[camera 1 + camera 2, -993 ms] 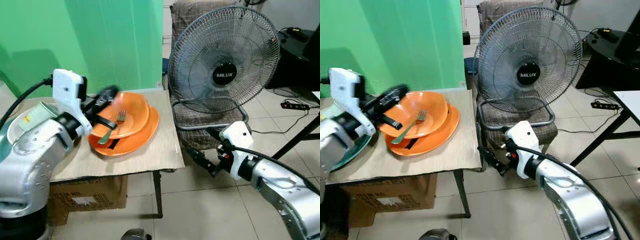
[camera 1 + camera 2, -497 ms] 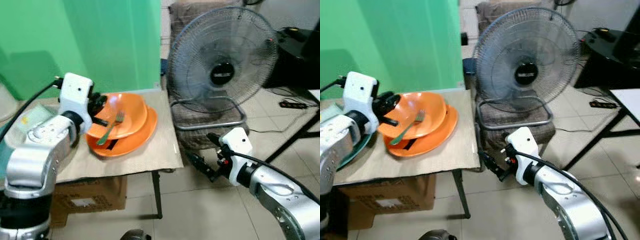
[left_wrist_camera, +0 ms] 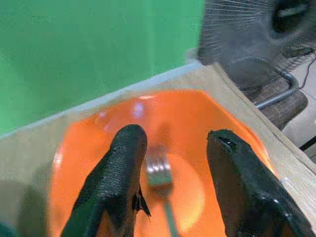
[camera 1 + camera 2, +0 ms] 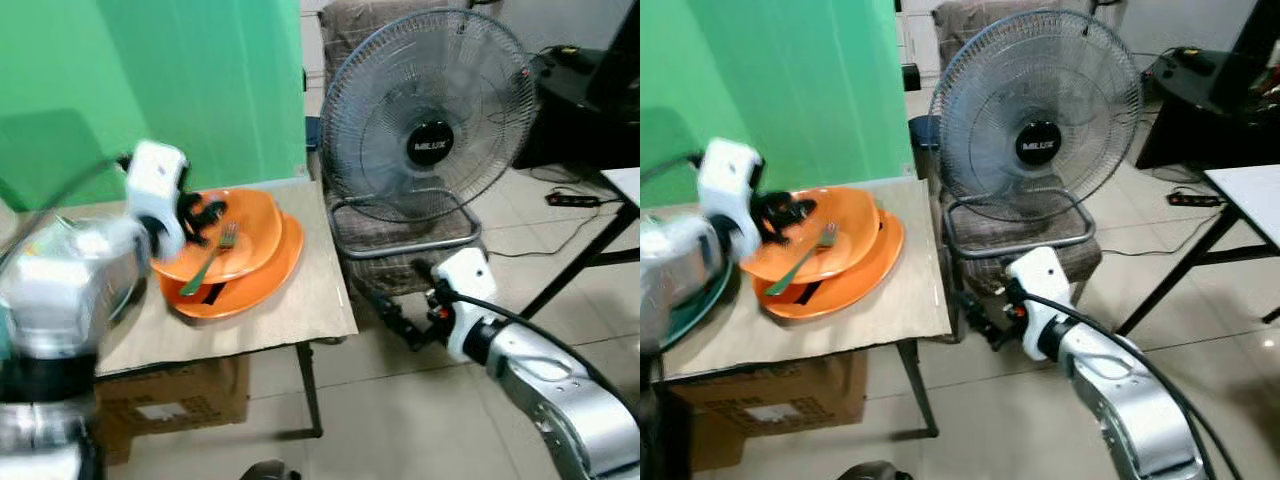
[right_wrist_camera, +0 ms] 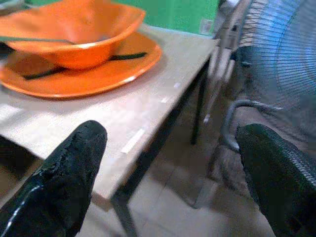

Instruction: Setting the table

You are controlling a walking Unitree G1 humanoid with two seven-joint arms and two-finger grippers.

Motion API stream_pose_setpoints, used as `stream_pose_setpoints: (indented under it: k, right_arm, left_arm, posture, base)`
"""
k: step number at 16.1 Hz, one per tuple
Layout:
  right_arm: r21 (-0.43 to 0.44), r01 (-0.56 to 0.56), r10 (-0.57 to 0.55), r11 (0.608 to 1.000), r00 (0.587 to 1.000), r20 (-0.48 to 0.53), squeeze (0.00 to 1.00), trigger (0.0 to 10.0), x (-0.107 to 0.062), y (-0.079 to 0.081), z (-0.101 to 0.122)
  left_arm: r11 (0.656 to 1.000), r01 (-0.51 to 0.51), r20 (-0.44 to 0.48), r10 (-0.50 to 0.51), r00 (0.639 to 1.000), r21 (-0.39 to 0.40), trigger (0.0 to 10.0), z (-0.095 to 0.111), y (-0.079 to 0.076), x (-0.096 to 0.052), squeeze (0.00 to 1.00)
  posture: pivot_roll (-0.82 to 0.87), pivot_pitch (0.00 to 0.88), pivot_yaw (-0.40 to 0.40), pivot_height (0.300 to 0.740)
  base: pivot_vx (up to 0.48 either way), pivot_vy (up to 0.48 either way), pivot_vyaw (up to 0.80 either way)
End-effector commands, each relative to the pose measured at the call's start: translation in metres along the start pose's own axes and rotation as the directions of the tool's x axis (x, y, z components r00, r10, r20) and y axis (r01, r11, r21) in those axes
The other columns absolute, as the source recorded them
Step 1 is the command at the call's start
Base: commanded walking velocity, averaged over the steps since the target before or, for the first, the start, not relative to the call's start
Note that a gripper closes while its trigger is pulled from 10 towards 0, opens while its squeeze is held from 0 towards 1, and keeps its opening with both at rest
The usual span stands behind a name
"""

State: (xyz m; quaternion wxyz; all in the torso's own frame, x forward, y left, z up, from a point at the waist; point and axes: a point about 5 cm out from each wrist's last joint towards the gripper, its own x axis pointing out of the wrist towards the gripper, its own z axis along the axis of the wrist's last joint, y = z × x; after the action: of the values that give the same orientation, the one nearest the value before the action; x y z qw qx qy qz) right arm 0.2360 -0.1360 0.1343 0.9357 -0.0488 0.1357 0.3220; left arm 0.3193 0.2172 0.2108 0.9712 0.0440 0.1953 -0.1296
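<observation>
Presently the left gripper (image 3: 173,163) is seen spread wide above the orange bowl (image 4: 245,225), its two black fingers (image 3: 121,163) apart and nothing held between them. Directly beneath the gap, the tines of a fork (image 3: 158,170) are seen lying inside the bowl; the green handle (image 4: 200,275) runs down toward the near rim. The bowl is tilted and is nested on an orange plate (image 4: 265,280), with a dark strip (image 5: 126,56) lying between them. Just beside the plate, behind the left arm, part of a teal dish (image 4: 695,305) is noted.

The right gripper (image 5: 173,168) is held low off the table's near corner, fingers wide apart and empty; bowl and plate lie well apart from it, across the tabletop. The table (image 4: 300,310) is pale, wood-grained and flat, on thin dark legs, with a cardboard box (image 4: 170,400) under it.

Beyond the right gripper a wire-caged fan (image 4: 430,120) rests on a fabric-covered chair (image 4: 410,250) with a metal tube frame. A green backdrop (image 4: 150,90) is behind the table; the floor (image 4: 400,420) is tiled.
</observation>
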Motion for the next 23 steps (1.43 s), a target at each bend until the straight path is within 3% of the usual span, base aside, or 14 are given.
stream_pose_setpoints:
  k: [1, 3, 5, 7, 9, 12, 13, 16, 18, 22, 23]
  right_arm:
    - [-0.018, -0.039, 0.038, 0.999, 0.999, -0.036, 0.0, 10.0, 0.007, 0.0, 0.0]
    - [-0.059, -0.028, 0.023, 0.998, 0.996, -0.086, 0.0, 10.0, 0.009, -0.007, 0.007]
    - [-0.097, -0.032, 0.019, 0.995, 0.991, -0.132, 0.0, 10.0, -0.002, -0.012, 0.016]
    - [-0.092, -0.041, 0.027, 0.995, 0.988, -0.15, 0.0, 10.0, -0.005, -0.011, 0.024]
    - [-0.064, -0.052, 0.041, 0.997, 0.987, -0.155, 0.0, 10.0, -0.011, -0.003, 0.025]
    - [-0.056, -0.144, 0.128, 0.988, 0.968, -0.218, 0.0, 10.0, -0.019, 0.011, 0.019]
    - [-0.07, -0.185, 0.162, 0.98, 0.953, -0.254, 0.0, 10.0, -0.021, 0.015, 0.017]
    - [-0.084, -0.215, 0.183, 0.973, 0.939, -0.292, 0.0, 10.0, -0.025, 0.017, 0.015]
    - [-0.081, -0.235, 0.2, 0.969, 0.93, -0.307, 0.0, 10.0, -0.029, 0.018, 0.016]
    - [-0.123, -0.302, 0.237, 0.945, 0.895, -0.378, 0.0, 10.0, -0.035, 0.016, 0.013]
    - [-0.126, -0.331, 0.257, 0.935, 0.879, -0.401, 0.0, 10.0, -0.038, 0.017, 0.011]
  left_arm:
    - [0.998, 0.008, -0.025, -0.009, 1.0, -0.067, 10.0, 0.011, 0.012, 0.003, 1.0]
    - [0.997, 0.05, -0.062, -0.053, 0.997, -0.053, 10.0, 0.027, 0.012, 0.012, 1.0]
    - [0.992, 0.124, -0.095, -0.127, 0.987, -0.03, 10.0, 0.043, 0.007, 0.016, 1.0]
    - [0.99, 0.142, -0.175, -0.143, 0.974, -0.016, 10.0, 0.048, 0.007, 0.021, 1.0]
    - [0.986, 0.152, -0.214, -0.163, 0.963, -0.064, 10.0, 0.047, 0.008, 0.023, 1.0]
    - [0.97, 0.213, -0.289, -0.24, 0.927, -0.121, 10.0, 0.036, 0.002, 0.017, 1.0]
    - [0.953, 0.242, -0.351, -0.292, 0.89, -0.18, 10.0, 0.024, -0.004, 0.014, 1.0]
    - [0.965, 0.227, -0.445, -0.263, 0.856, -0.134, 10.0, 0.007, -0.005, 0.012, 1.0]
    - [0.962, 0.221, -0.487, -0.273, 0.83, -0.162, 10.0, 0.0, -0.006, 0.008, 1.0]
    - [0.97, 0.161, -0.536, -0.234, 0.811, -0.18, 10.0, -0.01, 0.0, -0.003, 1.0]
    - [0.968, 0.156, -0.565, -0.241, 0.789, -0.195, 10.0, -0.015, -0.001, -0.007, 1.0]
  posture:
    - [0.13, 0.0, 0.04, 0.74]
    - [0.12, 0.0, 0.065, 0.74]
    - [0.11, 0.0, 0.051, 0.74]
    - [0.08, 0.0, 0.072, 0.74]
    - [0.08, 0.0, 0.09, 0.74]
    - [0.09, 0.0, 0.11, 0.74]
    - [0.09, 0.0, 0.116, 0.74]
    - [0.09, 0.0, 0.123, 0.74]
    - [0.09, 0.0, 0.122, 0.74]
    - [0.11, 0.0, 0.1, 0.74]
    - [0.12, 0.0, 0.099, 0.74]
  base:
    - [0.0, 0.0, 0.0]
    - [0.0, 0.0, 0.0]
    - [0.0, 0.0, 0.0]
    - [0.0, 0.0, 0.0]
    - [0.0, 0.0, 0.0]
    - [0.0, 0.0, 0.0]
    - [0.0, 0.0, 0.0]
    - [0.0, 0.0, 0.0]
    - [0.0, 0.0, 0.0]
    - [0.0, 0.0, 0.0]
    - [0.0, 0.0, 0.0]
